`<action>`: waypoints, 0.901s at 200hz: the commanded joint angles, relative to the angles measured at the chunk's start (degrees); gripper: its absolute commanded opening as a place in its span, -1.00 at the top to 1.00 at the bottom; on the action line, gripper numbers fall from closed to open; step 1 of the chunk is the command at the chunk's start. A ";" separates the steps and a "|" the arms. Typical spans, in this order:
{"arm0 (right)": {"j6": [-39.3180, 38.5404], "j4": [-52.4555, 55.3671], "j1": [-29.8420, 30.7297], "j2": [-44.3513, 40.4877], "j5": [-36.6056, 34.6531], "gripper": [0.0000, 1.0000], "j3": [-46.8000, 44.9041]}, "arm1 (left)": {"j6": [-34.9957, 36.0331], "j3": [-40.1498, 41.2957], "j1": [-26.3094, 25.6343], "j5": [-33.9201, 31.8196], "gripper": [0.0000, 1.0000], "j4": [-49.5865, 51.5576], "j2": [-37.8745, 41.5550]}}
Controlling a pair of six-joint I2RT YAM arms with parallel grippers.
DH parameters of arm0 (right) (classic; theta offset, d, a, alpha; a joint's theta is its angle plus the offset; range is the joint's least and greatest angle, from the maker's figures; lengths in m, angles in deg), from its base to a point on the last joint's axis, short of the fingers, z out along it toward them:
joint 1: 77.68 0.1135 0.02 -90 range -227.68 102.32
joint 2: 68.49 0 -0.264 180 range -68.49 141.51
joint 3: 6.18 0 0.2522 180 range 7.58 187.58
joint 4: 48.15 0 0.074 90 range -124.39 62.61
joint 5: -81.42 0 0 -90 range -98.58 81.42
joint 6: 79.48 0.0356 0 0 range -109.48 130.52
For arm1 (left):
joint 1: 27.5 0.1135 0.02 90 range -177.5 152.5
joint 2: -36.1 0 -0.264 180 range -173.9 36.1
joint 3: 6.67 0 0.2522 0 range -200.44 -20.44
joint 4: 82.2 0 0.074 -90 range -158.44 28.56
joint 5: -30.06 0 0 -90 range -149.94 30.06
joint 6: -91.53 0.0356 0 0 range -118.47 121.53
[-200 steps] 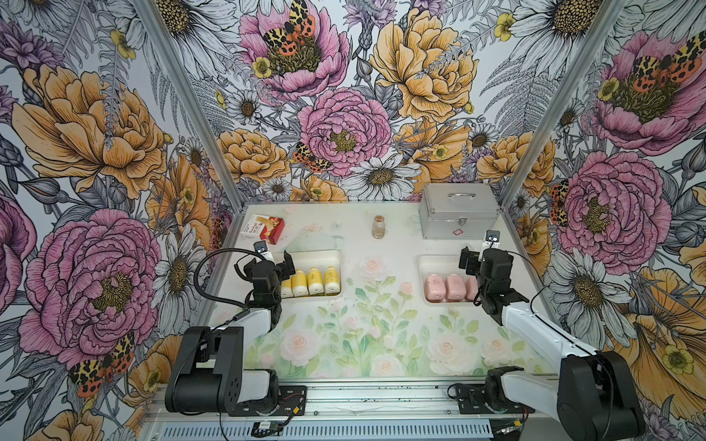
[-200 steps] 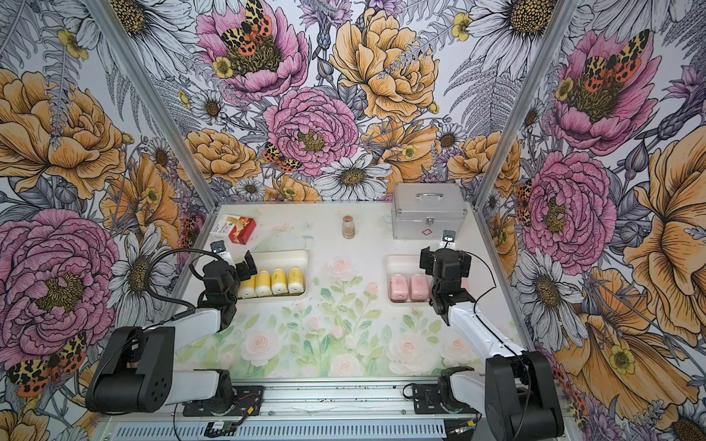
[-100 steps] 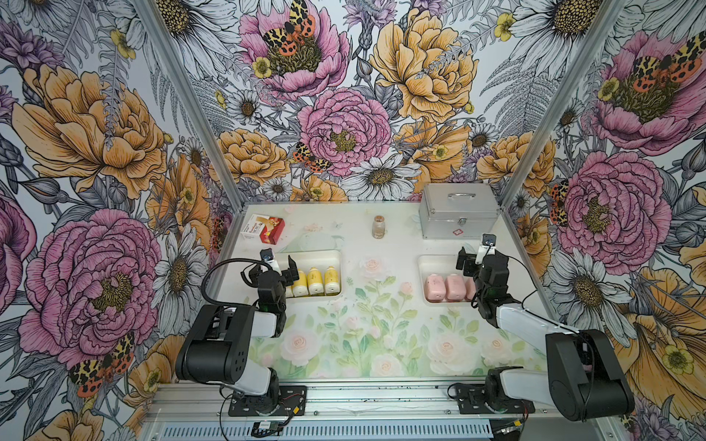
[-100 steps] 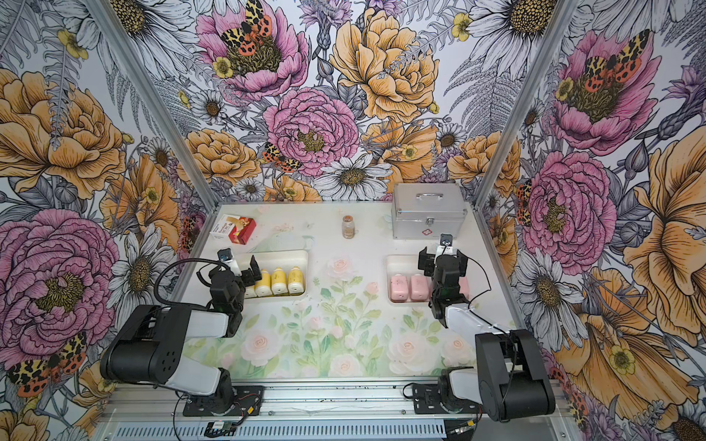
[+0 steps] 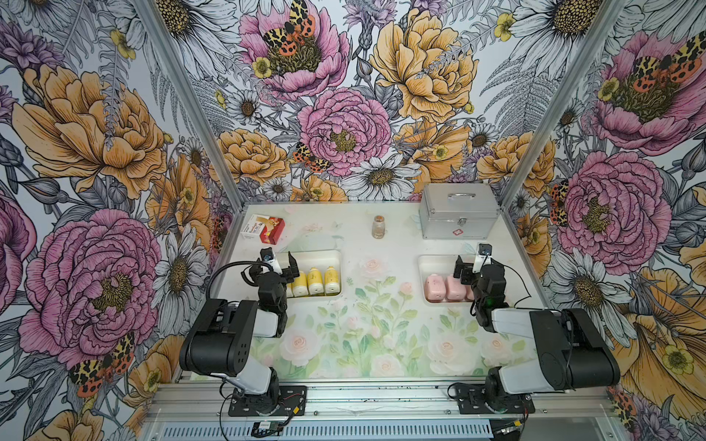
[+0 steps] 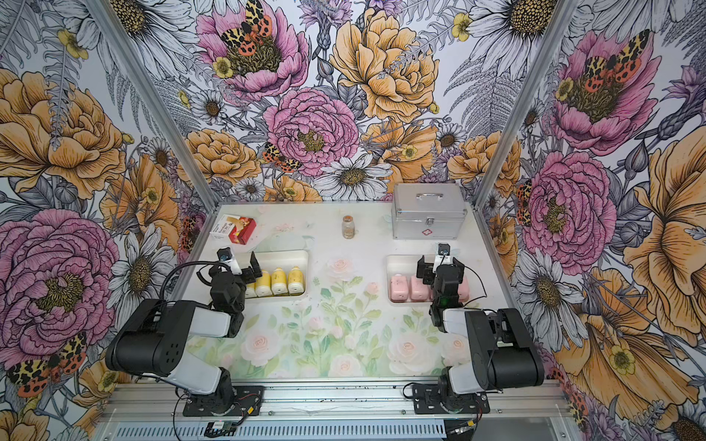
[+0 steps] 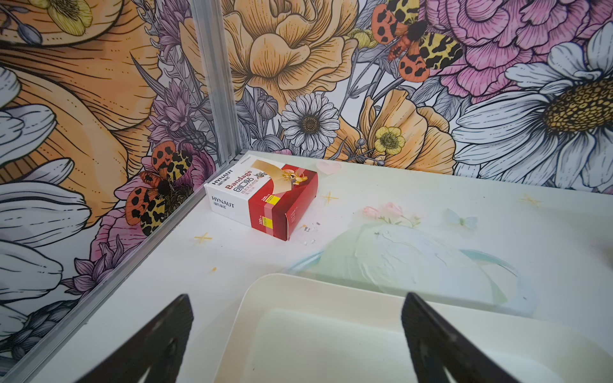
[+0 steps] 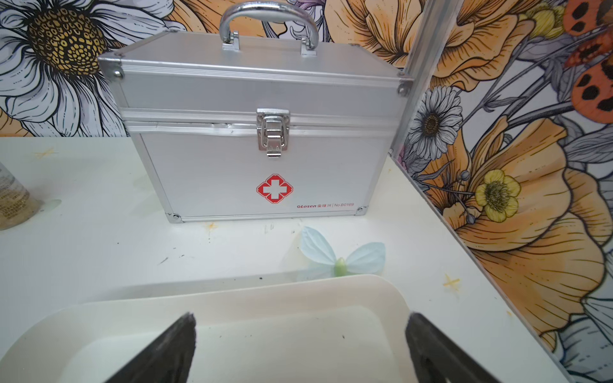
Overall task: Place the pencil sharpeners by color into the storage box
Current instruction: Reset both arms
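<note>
Four yellow pencil sharpeners stand in a row in the cream storage box on the left. Pink pencil sharpeners lie side by side in the cream storage box on the right. My left gripper hangs open over its box's left end. In the left wrist view the left gripper frames only a bare box corner. My right gripper is open over the right box and partly hides the pink ones. The right gripper holds nothing above the box rim.
A closed silver case with a red cross stands at the back right. A small clear jar sits at the back middle. A red and white bandage box lies in the back left corner. Flowered walls close three sides.
The right gripper has come down a little, while the left has hardly moved. The grippers stay open over the boxes, and the sharpeners have not moved.
</note>
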State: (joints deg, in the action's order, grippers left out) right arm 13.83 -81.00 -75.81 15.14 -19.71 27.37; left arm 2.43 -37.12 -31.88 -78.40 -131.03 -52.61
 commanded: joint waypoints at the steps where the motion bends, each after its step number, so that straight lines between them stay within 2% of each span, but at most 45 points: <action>1: -0.41 -3.93 -0.45 2.90 1.62 -0.99 1.36 | 1.62 0.52 -0.24 0.00 -0.97 -1.73 -0.13; 43: 0.31 -2.00 -1.99 3.99 5.08 -0.99 2.89 | 0.65 -1.33 1.01 2.02 -0.97 2.14 0.24; 79: 0.53 -1.55 -2.48 3.97 5.95 -0.99 2.98 | -0.33 -3.93 1.26 0.45 -0.97 7.32 0.21; 180: 0.48 -1.54 -2.48 3.97 6.05 -1.00 3.01 | -0.91 -4.23 2.14 1.52 -0.97 8.06 0.30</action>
State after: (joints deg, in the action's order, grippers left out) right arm 14.05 -82.88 -78.04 18.57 -14.25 29.18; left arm 1.91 -40.77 -30.20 -77.48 -122.66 -52.61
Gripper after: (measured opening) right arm 0.996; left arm 0.986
